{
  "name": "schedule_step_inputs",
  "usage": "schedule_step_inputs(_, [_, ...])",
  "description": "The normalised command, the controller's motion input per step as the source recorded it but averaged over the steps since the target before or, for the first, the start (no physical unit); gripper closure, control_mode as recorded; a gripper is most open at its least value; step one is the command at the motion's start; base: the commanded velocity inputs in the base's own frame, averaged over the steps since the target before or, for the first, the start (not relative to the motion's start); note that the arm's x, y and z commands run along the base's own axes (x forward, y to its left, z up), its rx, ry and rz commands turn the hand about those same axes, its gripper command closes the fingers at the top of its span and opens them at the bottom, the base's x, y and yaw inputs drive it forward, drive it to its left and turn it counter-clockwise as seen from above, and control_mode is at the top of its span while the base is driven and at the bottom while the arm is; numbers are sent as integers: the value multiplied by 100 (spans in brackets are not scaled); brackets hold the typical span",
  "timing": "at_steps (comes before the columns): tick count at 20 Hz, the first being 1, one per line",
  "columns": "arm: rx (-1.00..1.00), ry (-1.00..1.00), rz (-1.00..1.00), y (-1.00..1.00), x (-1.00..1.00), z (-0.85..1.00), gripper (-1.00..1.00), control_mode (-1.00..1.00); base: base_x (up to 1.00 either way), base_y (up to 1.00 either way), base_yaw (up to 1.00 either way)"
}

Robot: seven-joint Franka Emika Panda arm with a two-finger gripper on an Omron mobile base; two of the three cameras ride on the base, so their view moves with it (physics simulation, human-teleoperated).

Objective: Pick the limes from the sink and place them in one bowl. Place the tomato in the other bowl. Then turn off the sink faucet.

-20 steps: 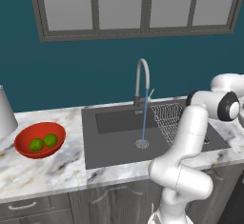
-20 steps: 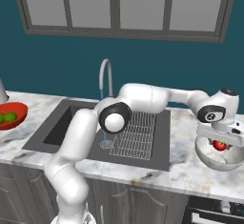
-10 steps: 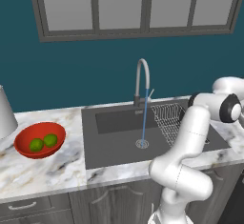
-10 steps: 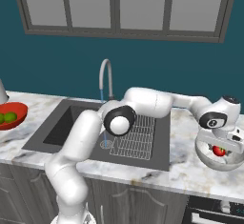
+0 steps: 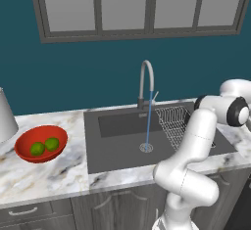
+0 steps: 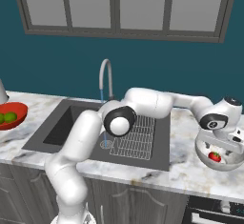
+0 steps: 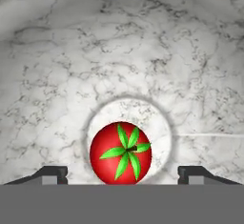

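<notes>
lowered slightly, gripper (image 7: 122, 173) spread wide, seemingly clear of tomato (image 7: 121, 153) in pale bowl (image 6: 208, 155).

Tomato (image 7: 121, 152) between spread pincer (image 7: 122, 174) (untouched)

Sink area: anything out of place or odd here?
Only this: the slim silver gooseneck faucet is running, a thin blue stream falling to the drain of the dark grey sink, which holds no fruit.
</notes>
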Motion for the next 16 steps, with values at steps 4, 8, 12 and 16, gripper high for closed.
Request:
schedule_step_inputs(4, [-1, -11, 0, 1, 0, 22, -100, -100, 0, 0, 0])
schedule_step_inputs(8, [-3, -17, 0, 26, -1, 50, -100, -100, 0, 0, 0])
schedule_step_inputs(12, [-4, -19, 0, 55, -1, 43, -100, -100, 0, 0, 0])
schedule_step_inputs(16, [-4, -18, 0, 98, 0, 7, -100, -100, 0, 0, 0])
